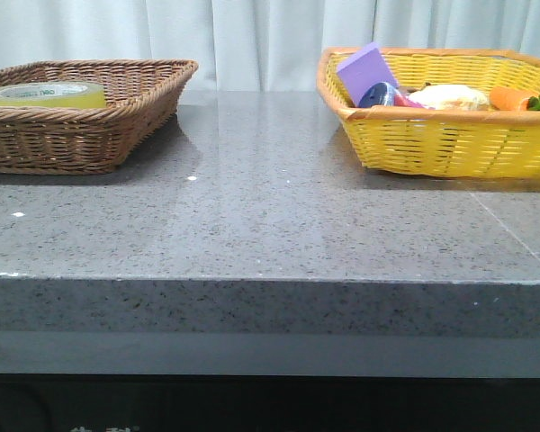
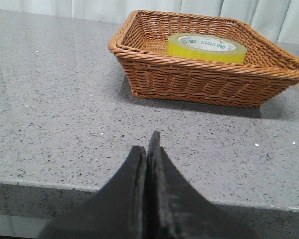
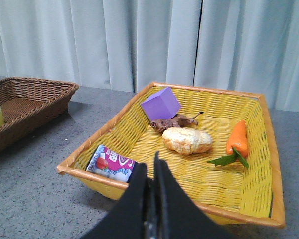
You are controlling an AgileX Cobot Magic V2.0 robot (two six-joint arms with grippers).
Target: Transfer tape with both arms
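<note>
Left black two-fingered gripper (image 2: 148, 149) pressed closed, empty, above grey speckled stone table (image 2: 50, 99). Right black gripper (image 3: 150, 172) likewise closed, empty, short of yellow wicker basket (image 3: 114, 129). Two baskets; one tape roll. Wide translucent yellow tape roll (image 2: 207, 48), white core, green print, flat inside brown wicker basket (image 2: 189, 79).

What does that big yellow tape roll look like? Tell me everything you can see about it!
The wide roll of translucent yellow packing tape has a white inner core with green printing. It lies flat, hole facing up, inside the brown woven wicker basket, close to one side wall. Nothing else touches it as far as shown. The left gripper is shut and well short of it.
</note>
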